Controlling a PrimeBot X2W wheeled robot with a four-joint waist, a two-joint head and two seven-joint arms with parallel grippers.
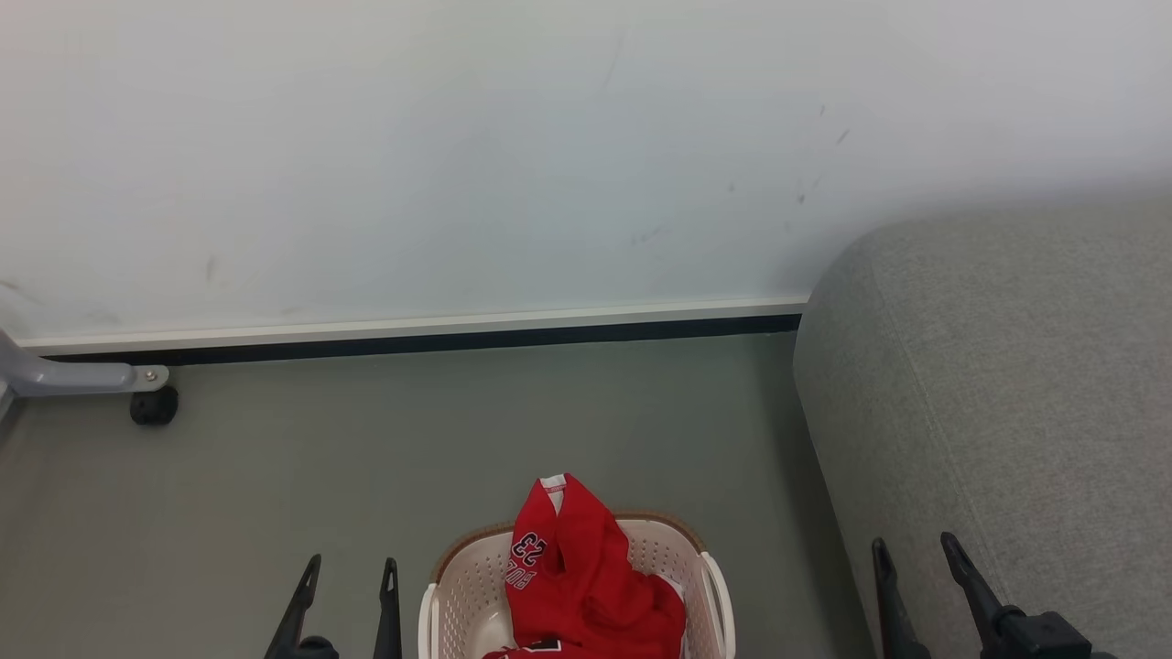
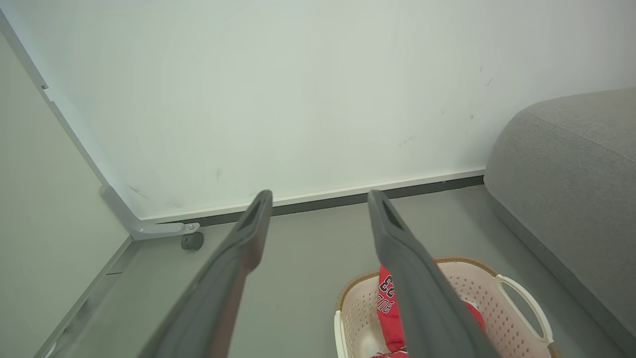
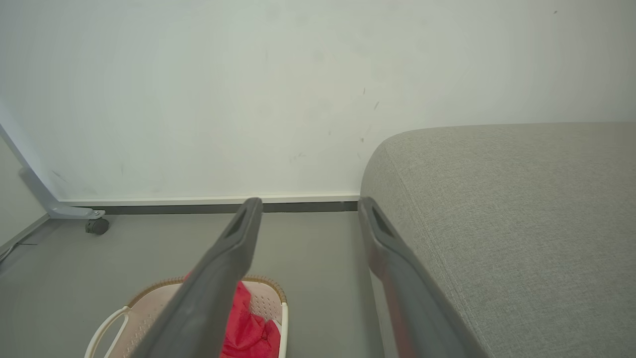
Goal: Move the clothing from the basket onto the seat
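Your left gripper (image 1: 352,561) sits at the bottom left of the head view, both dark fingers spread wide with nothing between them, just grey floor (image 1: 366,439) behind. Your right gripper (image 1: 914,541) is over at the bottom right and it's the same deal: fingers wide apart, no hold on anything, tips showing against the side of the sofa (image 1: 1007,412). The red jerseys (image 1: 586,577) are heaped in the laundry basket (image 1: 467,586) at the bottom centre of the head view, right between your two grippers. One fold pokes up past the brown far rim, with white trim at its peak and a 23 showing upside down on the left side of the pile. The basket is cream, full of little holes, cut off by the bottom edge, and it stands on the floor just left of the sofa with a strip of floor between them. The sofa fills the right side of the frame, its rounded corner up against the pale wall (image 1: 458,165). A white-and-dark baseboard (image 1: 412,325) runs across the middle, and at the far left there's a black caster (image 1: 153,405) under a grey metal leg.
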